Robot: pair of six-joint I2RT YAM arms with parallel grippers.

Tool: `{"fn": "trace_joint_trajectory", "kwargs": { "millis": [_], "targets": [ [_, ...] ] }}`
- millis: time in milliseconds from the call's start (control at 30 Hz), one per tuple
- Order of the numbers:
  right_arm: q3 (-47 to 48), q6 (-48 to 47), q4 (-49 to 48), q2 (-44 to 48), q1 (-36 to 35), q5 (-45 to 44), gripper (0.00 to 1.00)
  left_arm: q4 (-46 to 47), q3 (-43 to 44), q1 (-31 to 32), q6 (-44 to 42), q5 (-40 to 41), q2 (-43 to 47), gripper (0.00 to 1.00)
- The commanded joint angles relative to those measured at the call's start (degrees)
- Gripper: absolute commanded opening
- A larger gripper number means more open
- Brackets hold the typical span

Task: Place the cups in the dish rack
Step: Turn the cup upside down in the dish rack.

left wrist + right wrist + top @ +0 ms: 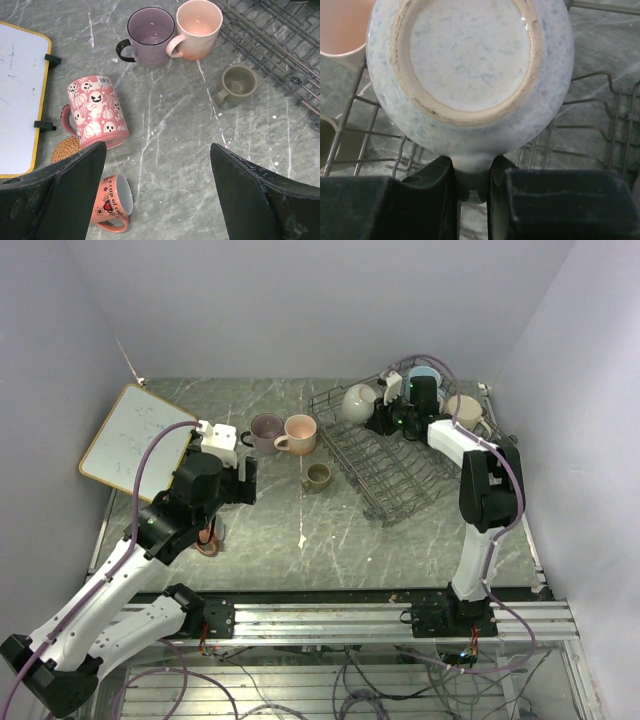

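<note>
Mug in coral [112, 202]: nearest cup, it lies on its side on the table [350, 540], partly under the left finger in the left wrist view
Left gripper [157, 165]: hangs over the table, jaws wide apart, nothing between them
Pink ghost mug [97, 112]: on the table just beyond the left finger, tilted, its handle over the cork coaster [64, 149]
Whiteboard [132, 440]: lies at the left side, near the pink ghost mug
Olive mug [239, 82]: small, upright, mouth up, on the table just beside the rack and outside it
Mauve mug [150, 36] and peach mug [197, 27]: both upright on the table, sides touching, left of the rack
Dish rack [400, 480]: stands diagonally on the right half of the table
Right gripper [472, 187]: jaws clamped on the handle of the speckled pale mug [470, 55], which is over the far left part of the rack with its base turned to the wrist camera; I cannot tell if it rests on the wires
Light blue mug [427, 375] and cream mug [465, 412]: at the far right end of the rack, partly hidden by the right arm
</note>
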State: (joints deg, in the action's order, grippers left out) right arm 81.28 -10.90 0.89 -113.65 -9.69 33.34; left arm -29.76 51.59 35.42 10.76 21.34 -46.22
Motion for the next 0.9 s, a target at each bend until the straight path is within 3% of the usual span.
{"fn": "trace_joint_trajectory", "kwargs": {
  "millis": [0, 367, 867],
  "targets": [
    [6.45, -2.72, -0.04, -3.69, -1.8, 0.08, 0.0, 0.69, -0.02, -0.78, -1.12, -0.76, -0.58, 0.95],
    [13.46, -3.12, 4.24, -10.66, -4.58, -0.92, 0.0, 1.19, -0.35, -1.53, -1.54, -1.08, -0.81, 0.95],
    [12.43, -5.63, 7.43, -11.05, -6.13, -1.7, 0.04, 1.45, -0.38, -1.98, -1.64, -1.74, -0.8, 0.95]
  ]
}}
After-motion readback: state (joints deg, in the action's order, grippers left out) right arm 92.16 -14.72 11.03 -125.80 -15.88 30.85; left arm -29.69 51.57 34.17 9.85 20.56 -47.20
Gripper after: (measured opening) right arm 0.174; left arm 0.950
